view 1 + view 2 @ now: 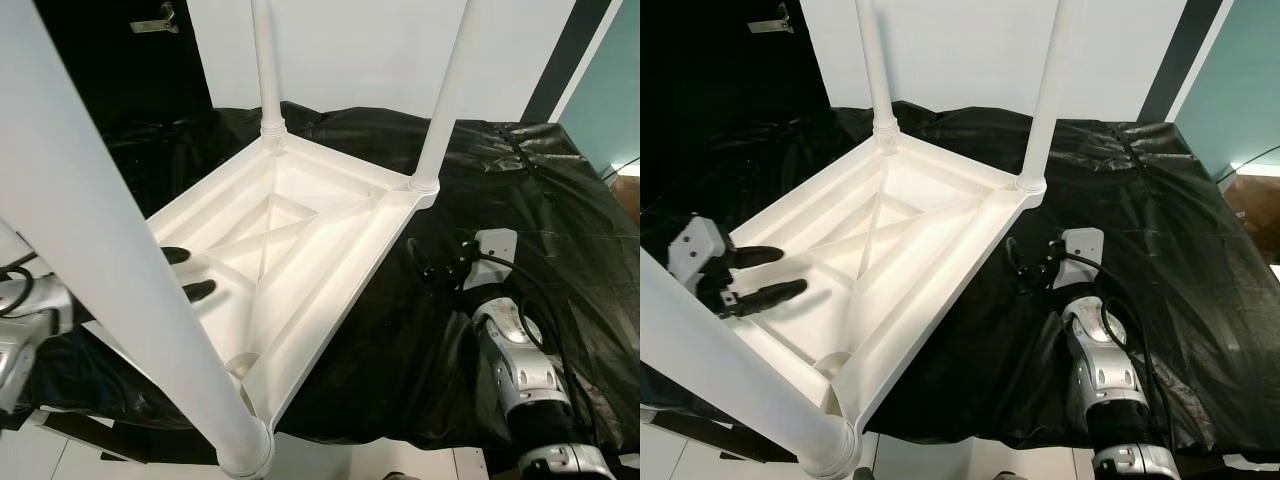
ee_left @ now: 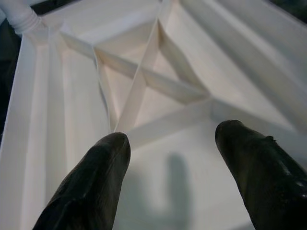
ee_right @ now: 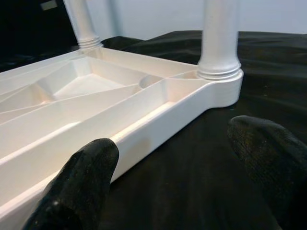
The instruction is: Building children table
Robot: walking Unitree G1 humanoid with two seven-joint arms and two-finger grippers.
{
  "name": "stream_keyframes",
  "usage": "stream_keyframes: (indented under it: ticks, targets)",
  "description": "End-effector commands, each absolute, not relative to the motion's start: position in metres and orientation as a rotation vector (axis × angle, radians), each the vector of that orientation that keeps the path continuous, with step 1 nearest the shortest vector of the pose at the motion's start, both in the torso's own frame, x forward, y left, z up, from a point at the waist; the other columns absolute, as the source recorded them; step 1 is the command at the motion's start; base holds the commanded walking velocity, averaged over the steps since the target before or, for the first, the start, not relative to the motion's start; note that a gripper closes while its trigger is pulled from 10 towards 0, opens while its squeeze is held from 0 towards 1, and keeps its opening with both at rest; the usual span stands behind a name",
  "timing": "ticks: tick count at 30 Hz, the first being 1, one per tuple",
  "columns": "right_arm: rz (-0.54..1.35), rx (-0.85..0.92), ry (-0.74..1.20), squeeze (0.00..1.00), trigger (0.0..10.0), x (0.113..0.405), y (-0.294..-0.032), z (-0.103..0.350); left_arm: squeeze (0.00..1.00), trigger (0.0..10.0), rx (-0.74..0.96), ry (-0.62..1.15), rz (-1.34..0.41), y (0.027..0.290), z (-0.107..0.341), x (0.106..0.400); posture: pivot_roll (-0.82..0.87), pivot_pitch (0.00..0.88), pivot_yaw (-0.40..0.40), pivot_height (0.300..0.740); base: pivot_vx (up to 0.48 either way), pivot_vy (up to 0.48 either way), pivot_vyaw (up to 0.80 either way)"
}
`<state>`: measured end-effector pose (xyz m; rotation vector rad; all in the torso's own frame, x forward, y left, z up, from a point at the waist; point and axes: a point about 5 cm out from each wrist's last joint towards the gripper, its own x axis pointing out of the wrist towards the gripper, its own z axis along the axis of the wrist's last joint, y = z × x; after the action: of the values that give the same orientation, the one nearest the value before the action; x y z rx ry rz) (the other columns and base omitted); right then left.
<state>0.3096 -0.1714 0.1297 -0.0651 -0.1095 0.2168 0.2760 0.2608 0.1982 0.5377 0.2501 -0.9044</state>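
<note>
A white plastic table top lies upside down on a black sheet, its ribbed underside facing up. White legs stand in the far left corner, the far right corner and the near corner; the near leg crosses the foreground. My left gripper hovers open over the left part of the underside, its fingers above the flat panel beside the crossed ribs. Low over the sheet, my right gripper is open and empty beside the table's right rim, close to the far right leg.
The black sheet covers the work surface and is wrinkled at the right. Behind it rise a white wall and a dark door with a metal handle. A teal wall is at the far right. Pale floor shows at the near edge.
</note>
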Motion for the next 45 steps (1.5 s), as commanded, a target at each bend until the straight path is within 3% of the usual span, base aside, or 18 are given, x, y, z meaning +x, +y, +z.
stream_keyframes:
  ticks: [1, 3, 4, 5, 6, 7, 8, 10, 11, 20, 36, 37, 40, 41, 45]
  targets:
    - [0.22, -0.07, -0.101, 0.0, 10.0, 0.308, -0.171, 0.13, 0.0, 10.0, 0.558, 0.341, -1.079, 0.259, 0.19, 0.267, 0.02, 0.021, 0.01, 0.74, 0.0, 0.0, 0.0]
    - [0.22, -0.07, -0.101, 0.0, 10.0, 0.308, -0.171, 0.13, 0.0, 10.0, 0.558, 0.341, -1.079, 0.259, 0.19, 0.267, 0.02, 0.021, 0.01, 0.74, 0.0, 0.0, 0.0]
    - [0.219, -0.075, -0.097, 0.0, 10.0, 0.307, -0.171, 0.132, 0.08, 10.0, 0.609, 0.391, -1.086, 0.264, 0.185, 0.266, 0.02, 0.025, 0.012, 0.74, 0.0, 0.0, 0.0]
    - [0.219, -0.075, -0.097, 0.0, 10.0, 0.307, -0.171, 0.132, 0.08, 10.0, 0.609, 0.391, -1.086, 0.264, 0.185, 0.266, 0.02, 0.025, 0.012, 0.74, 0.0, 0.0, 0.0]
    - [0.214, -0.08, -0.095, 0.0, 10.0, 0.307, -0.172, 0.133, 0.76, 10.0, 0.616, 0.439, -1.104, 0.266, 0.182, 0.263, 0.02, 0.027, 0.016, 0.74, 0.0, 0.0, 0.0]
    - [0.214, -0.08, -0.095, 0.0, 10.0, 0.307, -0.172, 0.133, 0.76, 10.0, 0.616, 0.439, -1.104, 0.266, 0.182, 0.263, 0.02, 0.027, 0.016, 0.74, 0.0, 0.0, 0.0]
    - [0.204, -0.087, -0.087, 0.0, 10.0, 0.306, -0.174, 0.136, 1.0, 10.0, 0.656, 0.491, -1.134, 0.269, 0.178, 0.259, 0.02, 0.027, 0.014, 0.74, 0.0, 0.0, 0.0]
    - [0.202, -0.093, -0.085, 0.0, 10.0, 0.306, -0.175, 0.137, 1.0, 10.0, 0.658, 0.498, -1.143, 0.269, 0.178, 0.257, 0.02, 0.027, 0.014, 0.74, 0.0, 0.0, 0.0]
    - [0.2, -0.097, -0.079, 0.0, 10.0, 0.305, -0.175, 0.137, 0.0, 10.0, 0.671, 0.493, -1.154, 0.269, 0.179, 0.256, 0.02, 0.03, 0.011, 0.74, 0.0, 0.0, 0.0]
    - [0.198, -0.124, -0.058, 0.0, 10.0, 0.304, -0.18, 0.14, 0.0, 10.0, 0.658, 0.513, -1.191, 0.274, 0.182, 0.249, 0.03, 0.031, 0.005, 0.74, 0.0, 0.0, 0.0]
    - [0.186, -0.148, -0.051, 0.0, 10.0, 0.305, -0.177, 0.145, 0.0, 10.0, 0.946, 0.53, -1.197, 0.242, 0.155, 0.276, 0.01, 0.032, 0.023, 0.74, 0.0, 0.0, 0.0]
    - [0.18, -0.154, -0.053, 0.0, 10.0, 0.305, -0.178, 0.146, 0.0, 3.5, 0.937, 0.526, -1.229, 0.235, 0.155, 0.282, 0.01, 0.032, 0.032, 0.74, 0.0, 0.0, 0.0]
    - [0.179, -0.157, -0.055, 0.0, 10.0, 0.305, -0.178, 0.147, 0.0, 3.5, 0.922, 0.53, -1.245, 0.233, 0.155, 0.283, 0.01, 0.032, 0.037, 0.74, 0.0, 0.0, 0.0]
    - [0.178, -0.158, -0.057, 0.0, 10.0, 0.304, -0.178, 0.147, 0.0, 0.0, 0.923, 0.547, -1.26, 0.233, 0.155, 0.283, 0.0, 0.031, 0.048, 0.74, 0.0, 0.0, 0.0]
    - [0.171, -0.163, -0.059, 0.0, 10.0, 0.302, -0.179, 0.147, 0.0, 0.0, 0.949, 0.622, -1.288, 0.238, 0.152, 0.284, 0.0, 0.032, 0.065, 0.74, 0.0, 0.0, 0.0]
